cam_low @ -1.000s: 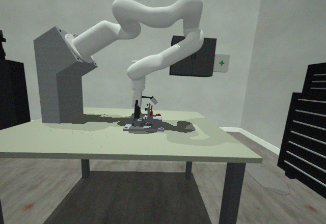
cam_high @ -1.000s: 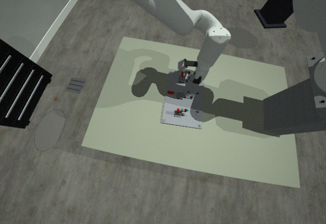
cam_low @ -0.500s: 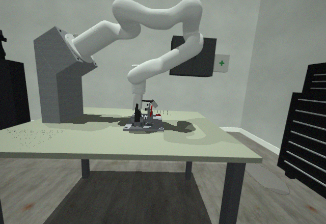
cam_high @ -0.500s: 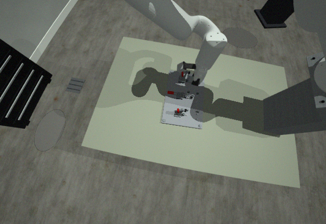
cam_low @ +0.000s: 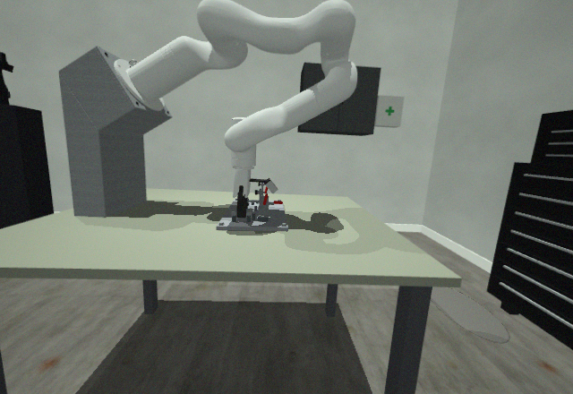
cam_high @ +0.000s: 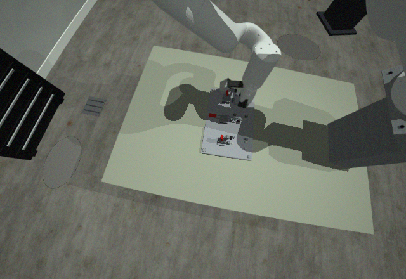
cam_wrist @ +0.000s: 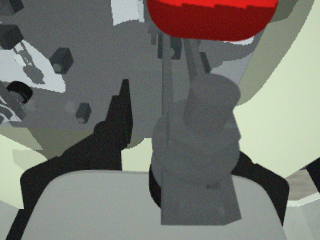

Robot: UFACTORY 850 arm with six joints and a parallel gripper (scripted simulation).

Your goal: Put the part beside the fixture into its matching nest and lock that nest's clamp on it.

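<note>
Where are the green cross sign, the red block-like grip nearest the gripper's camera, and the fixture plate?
Green cross (cam_low: pixel 389 110): exterior view, its centre.
Red grip (cam_wrist: pixel 215 22): wrist view, its rounded front.
Fixture plate (cam_high: pixel 226 150): top view, its bare lower part.

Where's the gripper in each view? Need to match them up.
Top: gripper just right of and above centre, by the fixture plate's upper right corner.
Exterior: below centre, at the foot of the arm's last link, above the plate.
Wrist: its body fills the bottom, left finger plain, right one mostly hidden behind grey clamp parts.
Shared landmark: fixture plate.
</note>
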